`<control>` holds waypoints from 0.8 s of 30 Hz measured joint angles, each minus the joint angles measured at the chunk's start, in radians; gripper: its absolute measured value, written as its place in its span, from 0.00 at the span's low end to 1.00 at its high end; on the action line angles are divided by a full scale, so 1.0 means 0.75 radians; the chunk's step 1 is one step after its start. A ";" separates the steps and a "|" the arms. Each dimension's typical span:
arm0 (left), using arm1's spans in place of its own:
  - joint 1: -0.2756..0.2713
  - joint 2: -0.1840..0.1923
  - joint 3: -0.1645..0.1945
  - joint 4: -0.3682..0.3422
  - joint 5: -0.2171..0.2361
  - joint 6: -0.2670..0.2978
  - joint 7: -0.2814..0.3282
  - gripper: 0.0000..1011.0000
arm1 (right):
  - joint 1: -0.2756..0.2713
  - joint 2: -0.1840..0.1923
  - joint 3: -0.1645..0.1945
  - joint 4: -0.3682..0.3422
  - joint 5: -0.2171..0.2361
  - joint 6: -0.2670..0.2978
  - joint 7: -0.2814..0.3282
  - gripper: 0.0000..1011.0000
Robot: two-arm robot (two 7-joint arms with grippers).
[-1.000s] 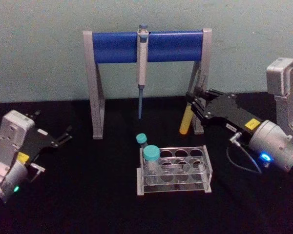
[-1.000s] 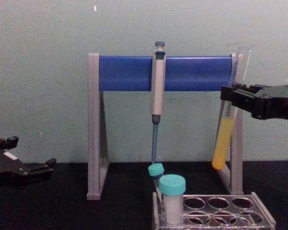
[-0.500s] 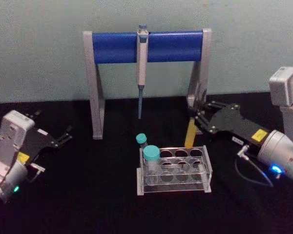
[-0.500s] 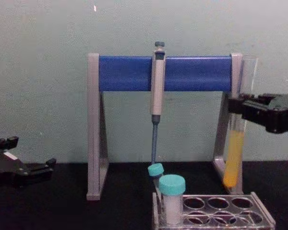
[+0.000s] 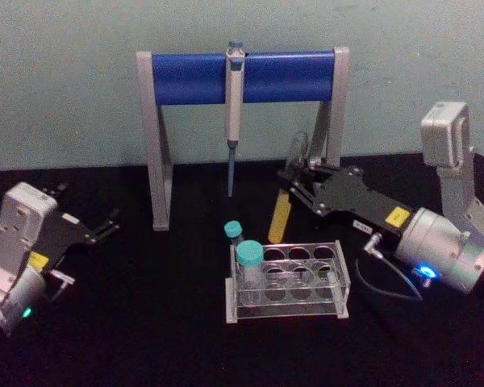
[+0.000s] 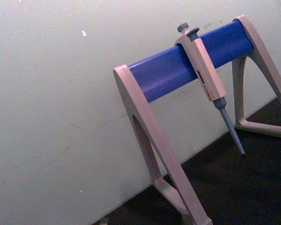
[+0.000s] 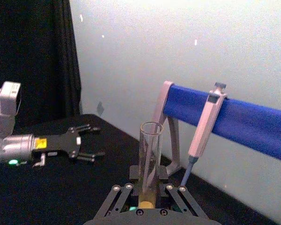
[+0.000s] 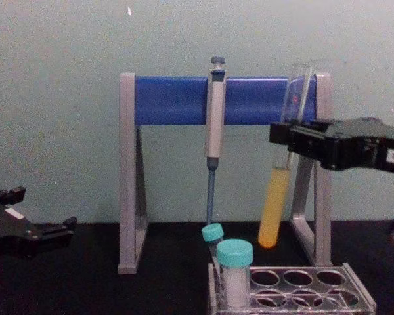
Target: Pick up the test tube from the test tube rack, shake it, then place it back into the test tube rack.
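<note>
Right arm: reaching in from the right, raised.
Right gripper point(image 5: 294, 184): fingers clamped on the test tube point(image 5: 281, 218), holding it tilted.
Left arm: parked low, far left.
Left gripper point(image 5: 106, 225): fingers spread, empty.

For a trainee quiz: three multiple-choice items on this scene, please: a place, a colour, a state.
1. Where is the test tube? A) in the air, outside the test tube rack; B) on the table; C) on the stand.
2. Its liquid's colour? A) blue; B) red; C) yellow.
3. The left gripper is: A) shut on a vial; B) open, empty; C) shut on the pipette.
1 A: the right gripper holds it aloft. 2 C: its lower part is yellow. 3 B: its fingers are spread, nothing between.
</note>
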 joint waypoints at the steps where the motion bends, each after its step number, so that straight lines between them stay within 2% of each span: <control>1: 0.000 0.000 0.000 0.000 0.000 0.000 0.000 0.99 | 0.008 -0.005 -0.002 0.007 0.000 -0.005 -0.001 0.23; 9: 0.000 0.000 0.000 0.000 0.000 0.000 0.000 0.99 | 0.052 -0.031 -0.009 0.070 -0.041 -0.028 -0.066 0.23; 15: 0.000 0.000 0.000 0.000 0.000 0.000 0.000 0.99 | 0.046 -0.029 0.012 0.072 -0.074 -0.027 -0.100 0.23; 24: 0.000 0.000 0.000 0.000 0.000 0.000 0.000 0.99 | 0.026 -0.025 0.039 0.052 -0.089 -0.022 -0.107 0.23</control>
